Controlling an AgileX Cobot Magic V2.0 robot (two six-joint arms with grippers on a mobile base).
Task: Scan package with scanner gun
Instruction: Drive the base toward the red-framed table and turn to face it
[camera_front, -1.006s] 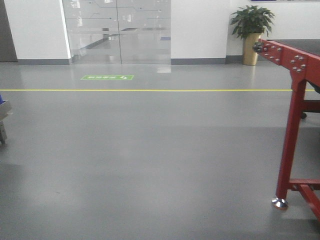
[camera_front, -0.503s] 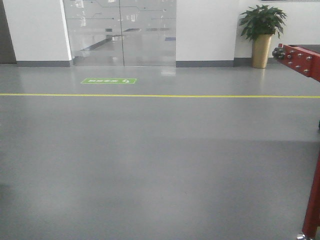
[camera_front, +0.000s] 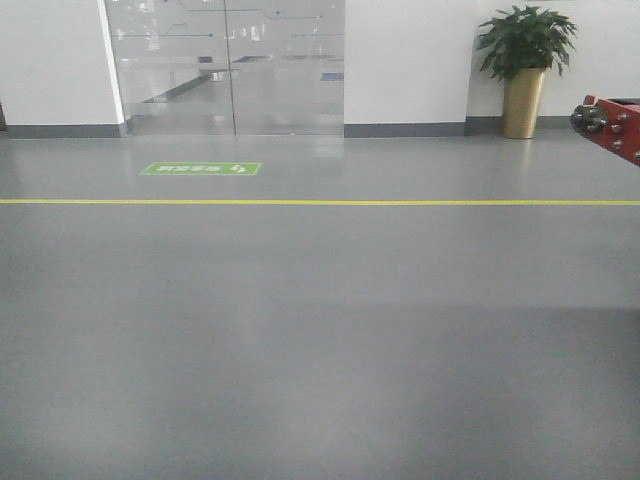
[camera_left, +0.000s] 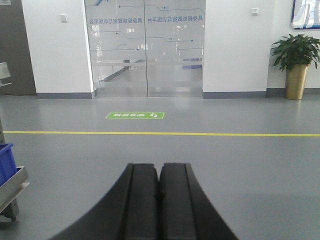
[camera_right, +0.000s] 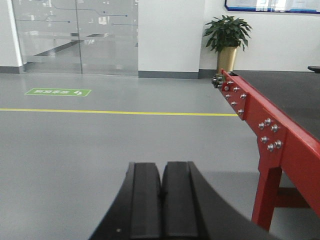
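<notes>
Floor line (camera_front: 320, 202) lies before the floor sign (camera_front: 200, 169) and glass doors (camera_front: 225, 65); potted plant (camera_front: 525, 70) right, behind the worktop (camera_front: 612, 125).

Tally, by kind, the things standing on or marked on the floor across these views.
Potted plant: 1
Red frame: 1
Blue bin: 1
Green floor sign: 1
Yellow floor line: 1
Total: 5

Wide grey floor (camera_front: 320, 350) ahead, a yellow line (camera_front: 320, 202) running straight across it. Beyond the line, a green floor sign (camera_front: 200, 169) lies before the glass doors (camera_front: 225, 65). A potted plant (camera_front: 525, 60) stands against the white wall. A bolted red frame (camera_right: 270, 125) is on the right, a blue bin (camera_left: 5, 160) far left.
</notes>
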